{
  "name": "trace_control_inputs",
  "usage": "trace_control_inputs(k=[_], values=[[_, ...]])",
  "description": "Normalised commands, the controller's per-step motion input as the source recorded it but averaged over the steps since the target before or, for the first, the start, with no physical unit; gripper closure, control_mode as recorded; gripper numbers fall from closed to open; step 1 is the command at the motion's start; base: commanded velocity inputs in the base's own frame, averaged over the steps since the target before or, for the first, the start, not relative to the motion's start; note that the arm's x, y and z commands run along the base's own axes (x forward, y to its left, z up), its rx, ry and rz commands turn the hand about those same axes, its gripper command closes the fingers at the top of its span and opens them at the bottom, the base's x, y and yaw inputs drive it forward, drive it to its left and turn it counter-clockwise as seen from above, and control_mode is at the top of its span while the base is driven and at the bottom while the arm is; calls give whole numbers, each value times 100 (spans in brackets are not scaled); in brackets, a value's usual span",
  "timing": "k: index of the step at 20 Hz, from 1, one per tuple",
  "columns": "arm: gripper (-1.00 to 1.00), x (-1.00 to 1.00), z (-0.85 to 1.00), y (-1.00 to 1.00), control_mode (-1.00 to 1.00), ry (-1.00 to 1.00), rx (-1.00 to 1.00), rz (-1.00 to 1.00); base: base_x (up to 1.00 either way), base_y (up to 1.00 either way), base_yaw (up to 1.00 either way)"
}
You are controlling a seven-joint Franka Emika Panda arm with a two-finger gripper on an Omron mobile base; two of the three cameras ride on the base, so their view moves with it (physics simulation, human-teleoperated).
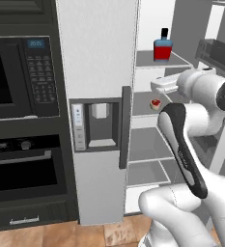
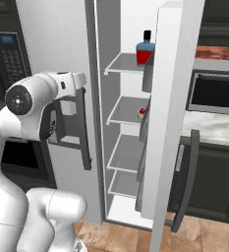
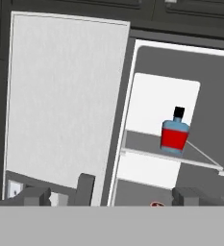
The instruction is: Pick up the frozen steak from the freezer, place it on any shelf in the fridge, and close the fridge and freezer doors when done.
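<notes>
Fridge door [image 2: 167,123] was seen swung open; freezer door [image 1: 97,96] shut; a red-labelled bottle [image 3: 174,132] stood on the upper shelf [image 3: 147,146] — jaws were held apart, empty.

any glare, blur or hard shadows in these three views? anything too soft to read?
Left base view: flat even lighting, no glare; the small red item on the second shelf is too coarse to identify. Right base view: same flat light, soft shading inside the fridge, the open fridge door evenly lit. Hand view: slightly soft overall, the bottle readable, no cast shadow under it.
</notes>
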Motion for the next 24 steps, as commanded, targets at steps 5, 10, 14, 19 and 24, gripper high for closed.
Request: trace_control_inputs(k=[5,10,14,19,24], values=[[-100,-92,-4,-29,-100,1,0,0,0,0,0],[-100,-99,-5,-42,-100,2,0,0,0,0,0],[-100,-100,0,-53,-100,3,0,0,0,0,0],[-100,-100,0,-54,-100,5,0,0,0,0,0],[-100,-74,-3,-52,-100,11,0,0,0,0,0]])
